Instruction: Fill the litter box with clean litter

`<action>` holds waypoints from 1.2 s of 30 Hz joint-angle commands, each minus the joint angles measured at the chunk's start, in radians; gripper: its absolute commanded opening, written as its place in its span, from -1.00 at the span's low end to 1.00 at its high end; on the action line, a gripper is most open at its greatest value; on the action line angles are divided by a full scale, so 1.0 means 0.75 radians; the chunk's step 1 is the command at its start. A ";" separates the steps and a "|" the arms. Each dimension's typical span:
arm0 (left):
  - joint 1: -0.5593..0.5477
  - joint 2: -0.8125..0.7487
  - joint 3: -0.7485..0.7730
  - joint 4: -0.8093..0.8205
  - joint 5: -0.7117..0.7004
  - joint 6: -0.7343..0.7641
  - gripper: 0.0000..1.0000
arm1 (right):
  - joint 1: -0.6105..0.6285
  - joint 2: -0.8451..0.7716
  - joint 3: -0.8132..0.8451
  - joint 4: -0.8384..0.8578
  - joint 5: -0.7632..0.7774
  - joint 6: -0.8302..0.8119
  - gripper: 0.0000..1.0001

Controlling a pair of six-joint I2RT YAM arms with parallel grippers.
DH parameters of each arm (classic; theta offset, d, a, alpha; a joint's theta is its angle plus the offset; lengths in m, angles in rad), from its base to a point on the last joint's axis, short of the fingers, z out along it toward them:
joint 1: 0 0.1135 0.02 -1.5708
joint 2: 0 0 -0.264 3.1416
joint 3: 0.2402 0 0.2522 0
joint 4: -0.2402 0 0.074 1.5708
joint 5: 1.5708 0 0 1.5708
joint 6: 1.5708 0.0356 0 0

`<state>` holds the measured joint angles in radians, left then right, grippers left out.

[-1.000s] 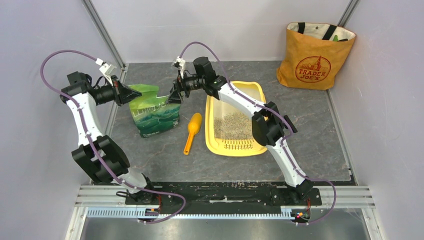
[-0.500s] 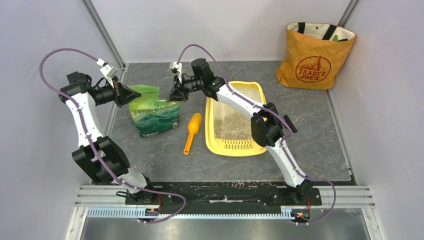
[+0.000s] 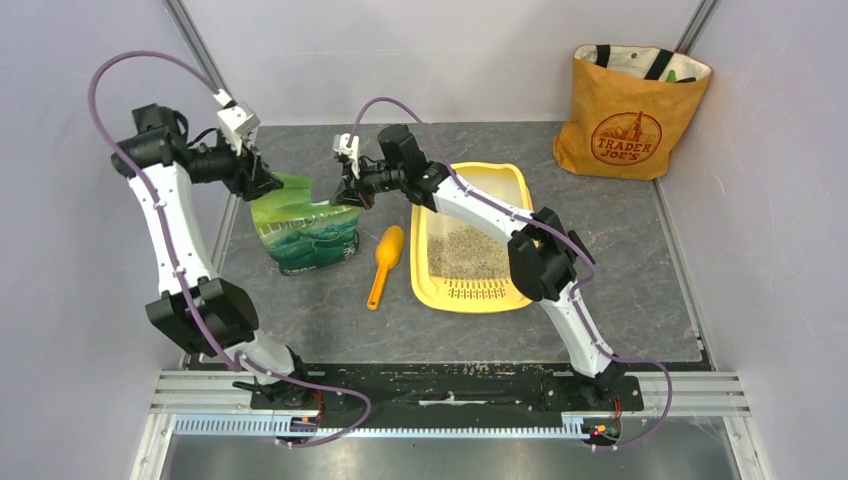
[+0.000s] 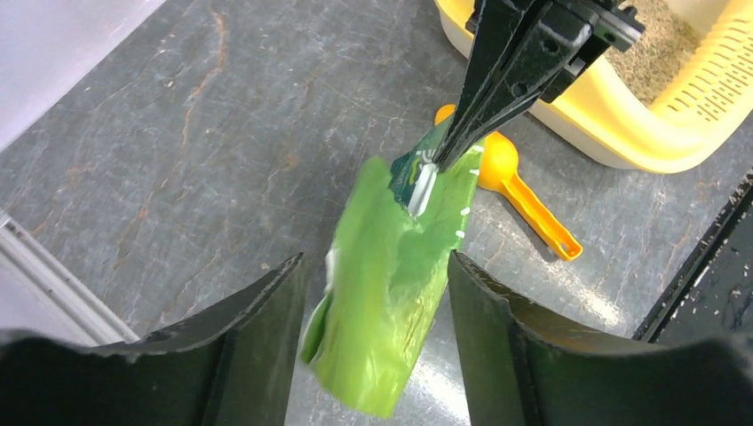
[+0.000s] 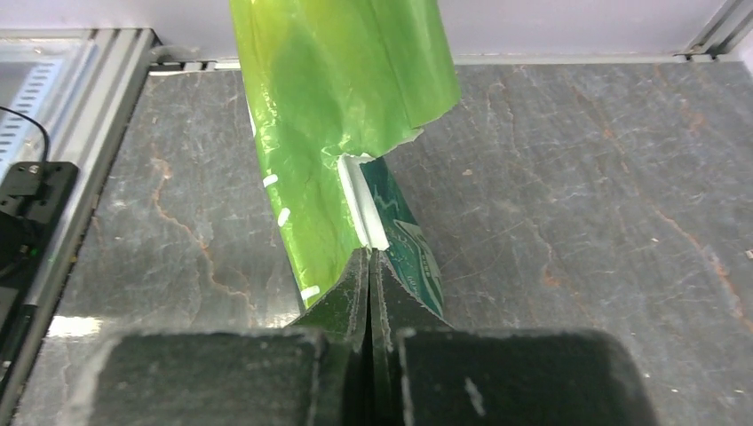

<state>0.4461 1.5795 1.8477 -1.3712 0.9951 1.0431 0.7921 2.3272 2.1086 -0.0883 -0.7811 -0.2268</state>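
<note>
Here, my right gripper (image 3: 346, 194) is pressed flat together on one top corner of the green bag (image 3: 305, 232), pinching the plastic beside its white seal strip. My left gripper (image 3: 268, 186) sits at the bag's other top corner with its fingers spread wide. The glossy, crinkly plastic hangs between them, and I cannot tell whether either finger touches it. The bag stands below both grippers on the grey marbled table (image 3: 620, 290), with bare table on its near side and the side wall close to the left of my left gripper. To the right of my right gripper lies the yellow litter box (image 3: 470, 298), a rounded tray with a slotted grate at its near end and grainy grey-beige litter (image 3: 465, 250) on its pale floor. An orange scoop (image 3: 384, 262) lies between bag and box. My left arm stands tall with its wrist bent inward, and my right arm stretches diagonally across the box
</note>
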 commanded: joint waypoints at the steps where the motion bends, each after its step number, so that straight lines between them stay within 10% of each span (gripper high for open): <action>1: -0.105 0.131 0.194 -0.194 -0.178 0.100 0.46 | 0.025 -0.120 -0.051 0.090 0.062 -0.135 -1.00; 16: -0.318 0.560 0.731 -0.369 -0.548 0.031 0.82 | 0.057 -0.251 -0.350 0.453 0.197 -0.339 -1.00; 29: -0.364 0.577 0.476 -0.370 -0.638 0.059 0.77 | 0.079 -0.280 -0.446 0.554 0.255 -0.441 -1.00; 36: -0.364 0.609 0.414 -0.369 -0.682 0.038 0.40 | 0.080 -0.283 -0.457 0.579 0.273 -0.459 -1.00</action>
<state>0.1749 2.0285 2.1586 -1.5654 0.5056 1.0813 0.8471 2.1834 1.7706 0.2741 -0.5972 -0.5426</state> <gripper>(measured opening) 0.792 0.010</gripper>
